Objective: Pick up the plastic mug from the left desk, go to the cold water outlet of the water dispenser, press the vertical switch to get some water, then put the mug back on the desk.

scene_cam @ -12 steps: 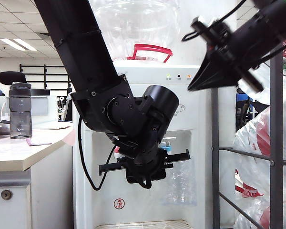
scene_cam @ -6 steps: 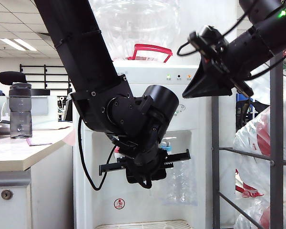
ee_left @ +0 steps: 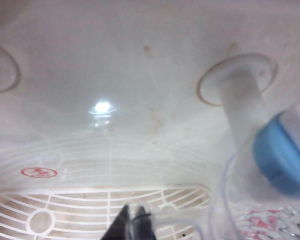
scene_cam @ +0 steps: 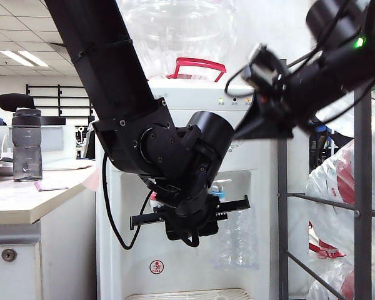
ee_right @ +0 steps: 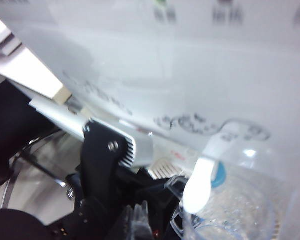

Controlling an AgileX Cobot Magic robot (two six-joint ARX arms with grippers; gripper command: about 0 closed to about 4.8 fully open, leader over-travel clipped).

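My left gripper [scene_cam: 203, 219] hangs in the alcove of the white water dispenser [scene_cam: 194, 97], shut on the handle of the clear plastic mug [scene_cam: 237, 236]. The mug stands under the cold water outlet [scene_cam: 220, 190], a white tap with a blue band. In the left wrist view the dark fingertips [ee_left: 121, 222] pinch the handle, with the mug [ee_left: 240, 200] below the blue-banded outlet [ee_left: 280, 155]. My right gripper [scene_cam: 244, 130] is blurred, shut, up beside the dispenser's light panel. Its wrist view shows the vertical switch [ee_right: 200, 182], a white lever, above the mug [ee_right: 240, 212] and ahead of the gripper [ee_right: 137, 220].
The left desk [scene_cam: 25, 200] carries a tall clear bottle with a black lid [scene_cam: 26, 144]. A red-banded tap [scene_cam: 153, 201] sits left of the blue one. A white drip grille [ee_left: 65, 215] lies under the mug. A metal rack with water jugs [scene_cam: 361, 187] stands at the right.
The right arm has swung down and to the left, from beside the rack toward the dispenser's front panel. The left arm and the mug have kept still.
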